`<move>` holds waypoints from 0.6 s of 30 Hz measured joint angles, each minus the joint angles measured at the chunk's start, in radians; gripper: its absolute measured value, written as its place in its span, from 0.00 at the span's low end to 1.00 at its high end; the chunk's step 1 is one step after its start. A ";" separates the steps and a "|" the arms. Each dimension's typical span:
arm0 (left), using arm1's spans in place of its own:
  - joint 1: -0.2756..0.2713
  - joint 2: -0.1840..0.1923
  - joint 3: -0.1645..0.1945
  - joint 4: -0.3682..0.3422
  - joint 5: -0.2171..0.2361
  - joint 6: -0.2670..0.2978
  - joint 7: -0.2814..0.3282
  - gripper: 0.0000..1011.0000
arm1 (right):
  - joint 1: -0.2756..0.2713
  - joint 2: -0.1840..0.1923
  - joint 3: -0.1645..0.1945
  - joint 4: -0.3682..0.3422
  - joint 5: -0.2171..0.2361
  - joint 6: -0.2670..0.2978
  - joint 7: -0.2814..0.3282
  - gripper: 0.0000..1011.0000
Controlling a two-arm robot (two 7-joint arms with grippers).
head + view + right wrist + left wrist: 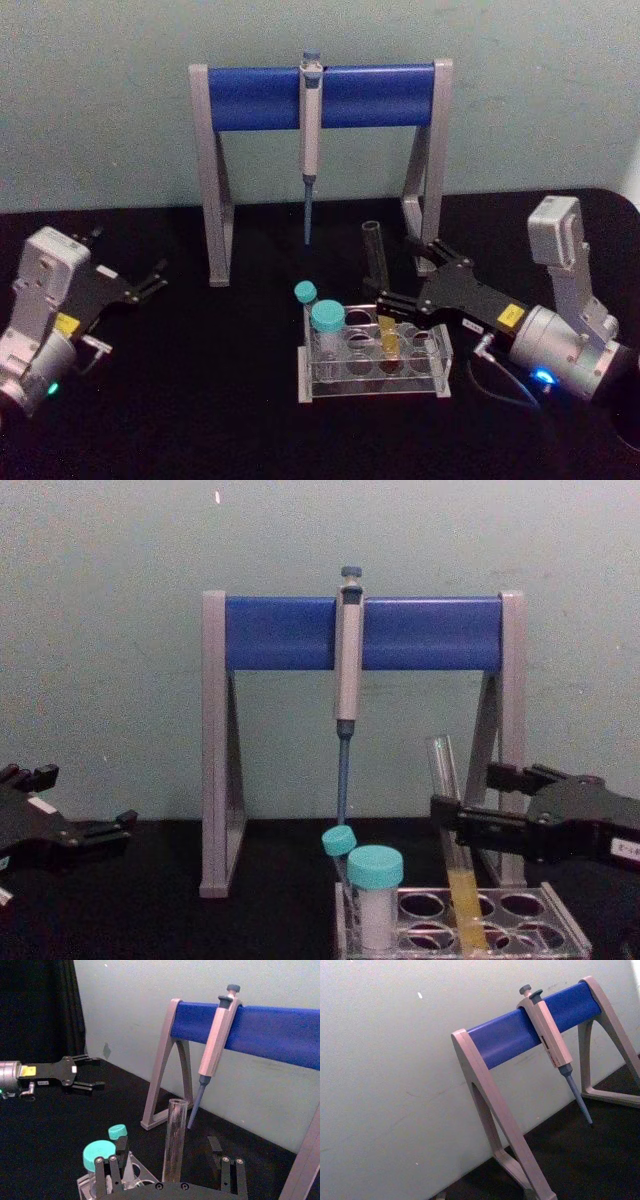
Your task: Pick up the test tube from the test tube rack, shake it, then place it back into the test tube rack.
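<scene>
The test tube (376, 262) stands slightly tilted in the test tube rack (370, 386), near its middle, with yellow liquid at the bottom. My right gripper (402, 278) reaches in from the right at mid-height of the tube and is open. In the right wrist view the tube (175, 1140) rises between its fingers (108, 1166) without visible contact. The chest view shows one finger crossing in front of the tube (441, 770) above the rack (560, 942). Far to the left, my left gripper (155, 280) hovers open and holds nothing.
Two teal-capped tubes (327, 322) sit in the rack's left end. Behind the rack stands a grey-and-blue pipette stand (250, 97) with a pipette (310, 150) hanging tip down behind the teal-capped tubes. The black tabletop (220, 400) lies open in front of the rack.
</scene>
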 joint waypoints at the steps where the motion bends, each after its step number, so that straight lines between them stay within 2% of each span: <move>1: 0.000 0.000 0.000 0.000 0.000 0.000 0.000 0.99 | 0.009 -0.008 -0.001 0.011 -0.002 0.009 0.002 0.99; 18: 0.000 0.000 0.000 0.000 0.000 0.000 0.000 0.99 | 0.061 -0.069 -0.001 0.067 -0.078 0.072 -0.025 0.99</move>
